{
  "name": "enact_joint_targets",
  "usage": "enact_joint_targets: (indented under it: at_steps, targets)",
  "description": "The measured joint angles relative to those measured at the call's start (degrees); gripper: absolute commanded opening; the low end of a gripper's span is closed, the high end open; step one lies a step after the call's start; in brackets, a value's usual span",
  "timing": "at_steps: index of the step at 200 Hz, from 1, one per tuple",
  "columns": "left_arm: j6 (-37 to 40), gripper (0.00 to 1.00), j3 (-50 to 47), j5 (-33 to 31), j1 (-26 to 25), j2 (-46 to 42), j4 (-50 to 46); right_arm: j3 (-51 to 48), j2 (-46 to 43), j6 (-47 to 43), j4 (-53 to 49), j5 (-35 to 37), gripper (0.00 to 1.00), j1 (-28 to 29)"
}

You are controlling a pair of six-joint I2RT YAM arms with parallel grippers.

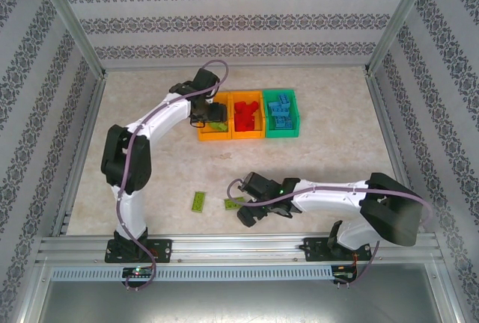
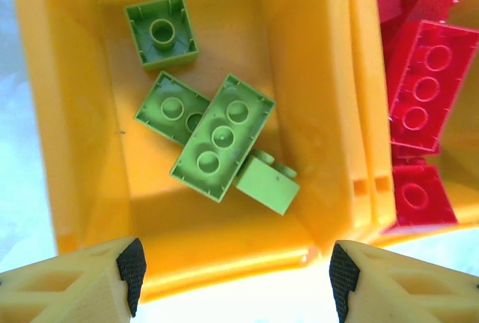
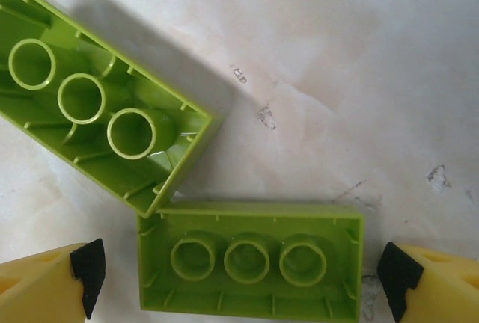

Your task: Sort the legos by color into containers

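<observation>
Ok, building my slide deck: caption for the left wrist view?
Left claw open above an orange bin containing four light green legos, red legos next door.

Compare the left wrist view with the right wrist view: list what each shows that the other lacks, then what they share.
Left wrist, not right: an orange bin holding four green bricks, and red bricks in the next bin. Right wrist, not left: two loose bricks, green, lying underside up and close together on the table. Both: light green bricks, and an open tool at the bottom edge, the left tool and the right tool.
</observation>
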Motion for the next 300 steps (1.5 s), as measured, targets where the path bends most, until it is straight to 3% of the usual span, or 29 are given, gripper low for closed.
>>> enact_joint_targets:
  at_steps: [29,76,141,189,227,252,300]
  targets:
    - [-0.5,0.69,-3.9,0.0,0.0,-5.2,1.0,2.6,2.8,-0.1,-2.9,1.9,0.89,0.7]
    - [-1.3,0.69,-9.7,-0.6,0.0,-11.3,1.5,5.8,5.8,-0.7,-5.6,3.3,0.71,1.2]
    - [-2.4,0.70,-19.3,-2.3,0.0,-20.3,1.5,6.1,5.0,-0.9,-6.3,4.3,0.60,0.8]
    - [-3.3,0.70,-28.8,-3.3,0.0,-28.4,1.3,6.2,-3.1,-1.9,-5.6,2.3,0.60,-7.2]
    - [-5.2,0.69,-38.0,-3.4,-0.2,-35.1,1.0,11.1,-5.1,-3.2,-2.9,-4.5,0.60,-16.0]
    - [-7.5,0.69,-43.3,-3.0,-2.1,-38.0,1.0,20.2,0.1,-3.0,0.3,-10.4,0.60,-21.2]
    - [-12.0,0.69,-47.4,-3.0,-11.7,-39.3,1.0,41.8,17.3,-0.1,4.1,-19.5,0.59,-26.5]
